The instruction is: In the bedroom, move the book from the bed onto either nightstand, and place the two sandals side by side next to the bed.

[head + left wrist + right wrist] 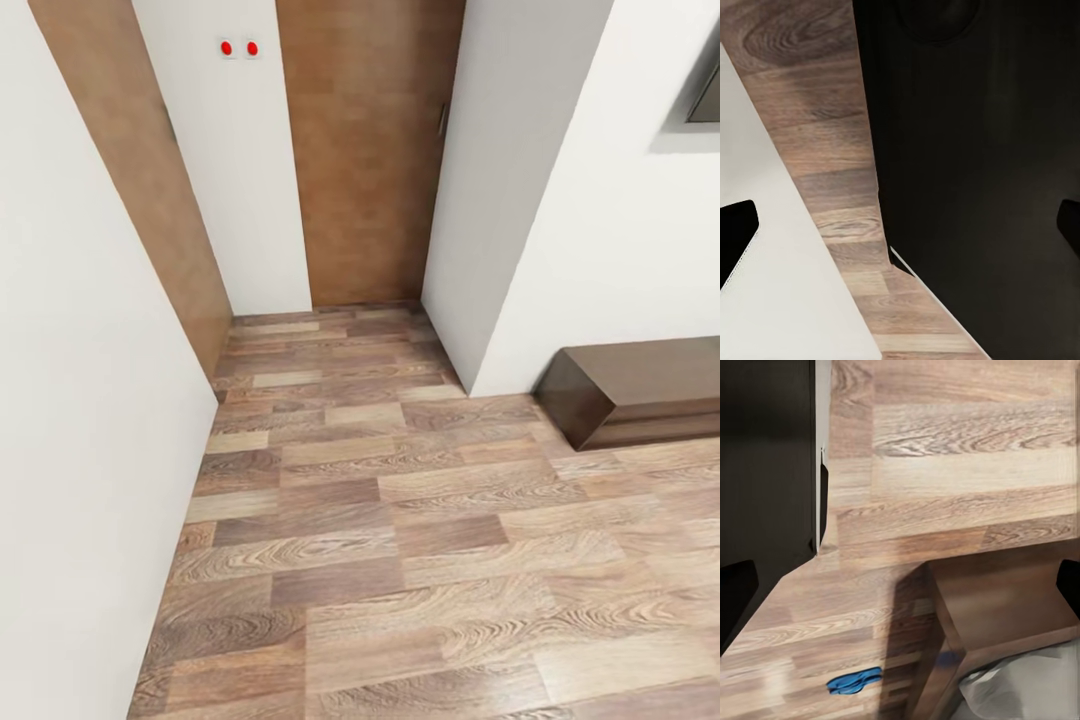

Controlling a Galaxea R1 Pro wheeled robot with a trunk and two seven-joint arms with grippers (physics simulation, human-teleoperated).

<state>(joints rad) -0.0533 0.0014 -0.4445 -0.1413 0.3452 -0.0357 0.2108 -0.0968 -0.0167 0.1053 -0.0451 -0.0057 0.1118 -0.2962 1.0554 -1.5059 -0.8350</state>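
Wood-plank floor (400, 560) fills the near ground of the head view, running up a short passage between white walls (80, 420) to a brown wooden door (365, 160). A second door (140, 170) stands at an angle along the passage's left side, partly hidden by the near wall. Two small red dots (239, 47) sit on the white strip between the doors; what they are is too small to tell. To the right a long low dark brown cabinet (640, 390) lies against the wall, cut off by the picture's edge, and above it a dark framed corner (705, 95) is also cut off.

From the right wrist, a large black mass (765, 465), probably the robot's own body, blocks one side. Beyond the right jaws, whose dark tips barely show at the frame's two sides and so appear spread wide, lies the bed's (997, 607) dark wooden frame corner with a scrap of off-white mattress (1027, 690) cut off at the edge. One blue sandal (853, 681) lies on the floor just beside that corner; a faint blue smudge on the frame itself cannot be made out.

From the left wrist, black bulk (982, 180) hides most of the scene; the left jaws likewise show only as dark tips at either side, apparently wide apart.
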